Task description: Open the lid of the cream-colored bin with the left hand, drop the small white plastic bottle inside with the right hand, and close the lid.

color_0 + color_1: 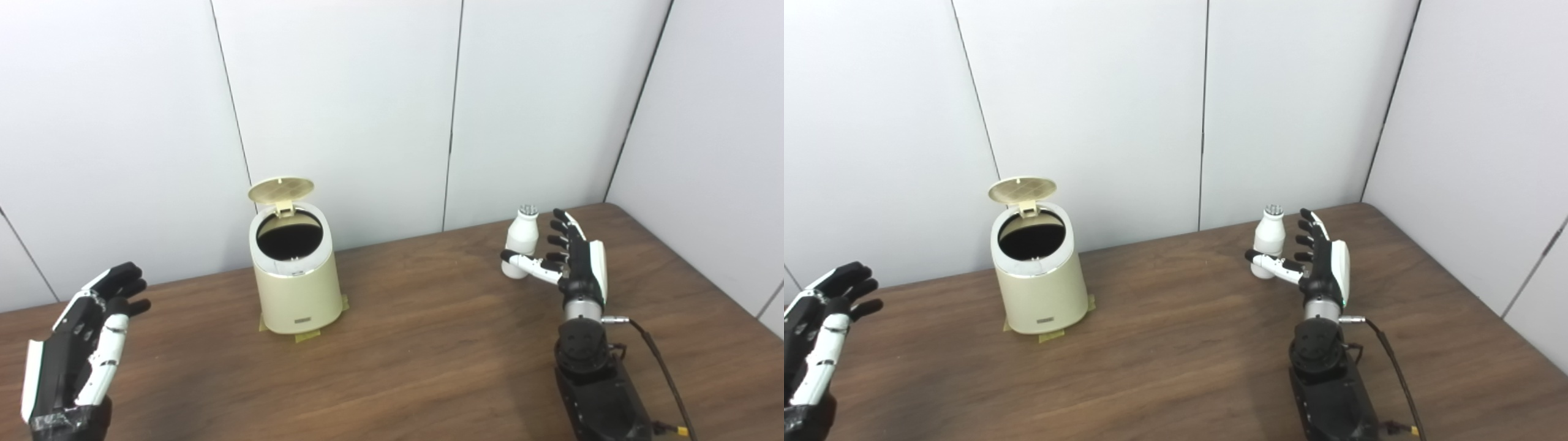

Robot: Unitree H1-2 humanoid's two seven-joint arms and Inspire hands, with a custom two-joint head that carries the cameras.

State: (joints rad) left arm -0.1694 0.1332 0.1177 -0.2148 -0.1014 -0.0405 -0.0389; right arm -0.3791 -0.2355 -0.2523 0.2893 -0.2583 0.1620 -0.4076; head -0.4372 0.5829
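The right hand (579, 263) had its fingers (558, 225) spread around the bottle (522, 239) near the worktop's far right corner, holding nothing, so a careless closing could tip it over.

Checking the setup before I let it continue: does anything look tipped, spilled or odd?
Nothing stands out. The cream bin stands upright with its lid open, the white bottle is upright on the table beside the open right hand, and the left hand is open, holding nothing.

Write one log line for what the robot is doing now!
bin lid: up | bottle: upright on table | right hand: open around bottle | left hand: open, idle
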